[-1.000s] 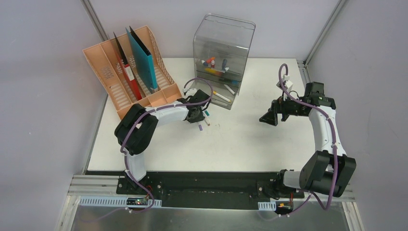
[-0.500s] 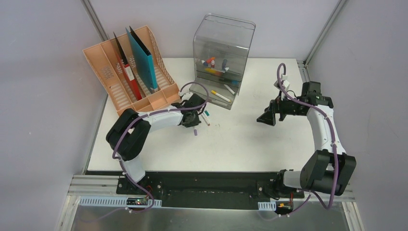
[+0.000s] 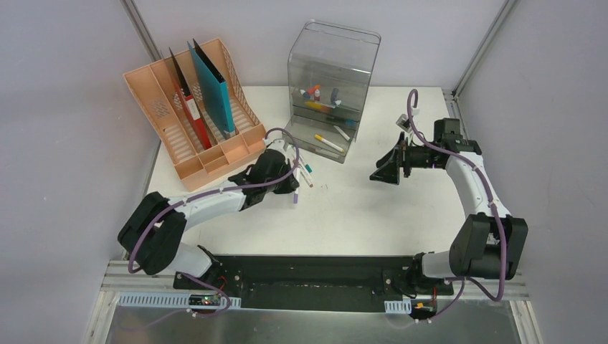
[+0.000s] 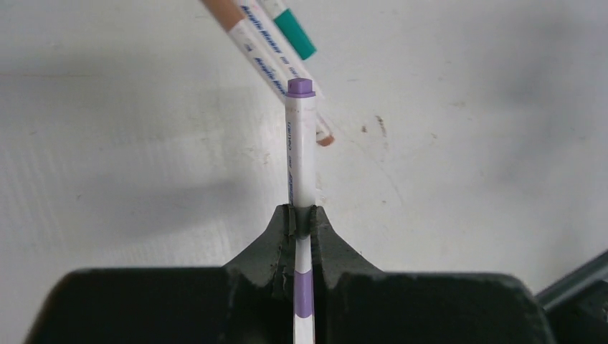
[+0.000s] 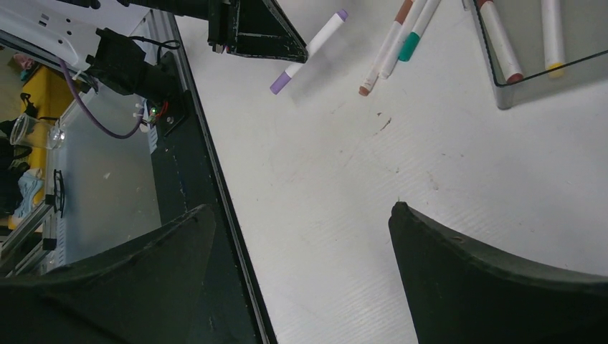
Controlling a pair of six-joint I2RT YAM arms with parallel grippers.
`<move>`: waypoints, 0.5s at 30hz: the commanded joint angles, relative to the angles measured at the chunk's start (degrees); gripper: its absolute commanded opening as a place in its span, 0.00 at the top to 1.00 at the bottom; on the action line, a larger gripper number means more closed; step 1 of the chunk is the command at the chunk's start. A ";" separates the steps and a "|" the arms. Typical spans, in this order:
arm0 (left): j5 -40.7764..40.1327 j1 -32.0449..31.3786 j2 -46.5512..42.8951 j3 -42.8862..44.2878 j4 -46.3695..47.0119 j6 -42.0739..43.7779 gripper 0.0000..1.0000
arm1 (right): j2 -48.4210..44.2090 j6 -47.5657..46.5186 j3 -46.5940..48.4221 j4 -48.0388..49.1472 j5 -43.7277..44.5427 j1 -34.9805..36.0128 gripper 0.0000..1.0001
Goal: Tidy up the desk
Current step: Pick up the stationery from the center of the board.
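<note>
My left gripper (image 4: 304, 215) is shut on a white marker with a purple cap (image 4: 301, 143), which sticks out forward between the fingers. In the top view that gripper (image 3: 289, 188) sits low over the white desk (image 3: 358, 208), in front of the clear box. Just past the purple cap lie a green-capped marker (image 4: 287, 21) and a brown-capped marker (image 4: 272, 64), side by side on the desk. My right gripper (image 3: 378, 174) hovers open over the desk's right half, and nothing is between its fingers (image 5: 301, 208). From there I see the purple marker (image 5: 308, 51) in the left jaws.
A clear grey box (image 3: 331, 79) stands at the back centre, its low drawer (image 3: 326, 147) pulled out with markers inside. A peach file rack (image 3: 193, 122) with red and teal folders stands at the back left. The black front rail (image 5: 193, 158) borders the desk.
My left gripper has shut on the purple marker and its arm has drawn back toward the near left. The right gripper has shifted left, still open.
</note>
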 commanded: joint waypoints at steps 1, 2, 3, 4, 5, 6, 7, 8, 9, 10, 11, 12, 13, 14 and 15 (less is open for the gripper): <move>8.56 -0.31 -5.19 -5.19 20.53 3.89 1.00 | 0.57 4.31 -0.25 5.92 -4.58 1.07 0.05; 9.45 -0.31 -5.76 -6.13 23.31 3.80 1.00 | 0.74 5.11 -0.35 6.90 -4.77 1.31 0.05; 10.18 -0.31 -6.23 -7.02 25.61 3.60 1.00 | 0.92 6.01 -0.55 7.63 -4.97 1.62 0.05; 10.75 -0.31 -6.59 -7.84 28.18 3.10 1.00 | 1.14 6.92 -0.64 8.50 -5.07 1.90 0.06; 11.22 -0.31 -6.81 -8.43 30.48 2.64 1.00 | 1.25 7.94 -0.81 9.44 -5.19 2.19 0.06; 11.55 -0.31 -6.87 -8.81 32.33 2.02 1.00 | 1.49 8.88 -0.91 10.35 -5.25 2.50 0.06; 11.82 -0.31 -6.79 -8.93 33.93 1.34 1.00 | 1.74 9.96 -1.07 11.27 -5.44 2.87 0.06; 12.05 -0.31 -6.68 -8.81 35.12 0.61 1.00 | 2.02 11.27 -1.22 12.38 -5.49 3.15 0.06; 12.24 -0.31 -6.53 -8.60 36.16 -0.15 1.00 | 2.35 12.68 -1.42 13.52 -5.60 3.31 0.06; 12.37 -0.31 -6.29 -8.34 37.14 -1.28 1.00 | 2.55 13.88 -1.60 14.65 -5.67 3.38 0.06; 12.54 -0.31 -6.03 -8.08 38.15 -1.99 1.00 | 2.80 15.19 -1.77 15.69 -5.78 4.22 0.06; 12.68 -0.31 -5.77 -7.77 39.21 -2.66 1.00 | 3.00 16.45 -2.02 16.92 -5.81 4.71 0.06; 12.67 -0.35 -5.51 -7.54 40.08 -3.35 1.00 | 3.20 17.96 -2.39 18.08 -5.85 5.06 0.06; 12.56 -0.38 -5.24 -7.16 41.08 -4.28 1.00 | 3.36 19.29 -2.59 19.49 -5.74 5.43 0.05; 12.35 -0.44 -4.90 -7.04 42.30 -5.02 1.00 | 3.53 20.55 -2.80 20.44 -5.67 5.78 0.06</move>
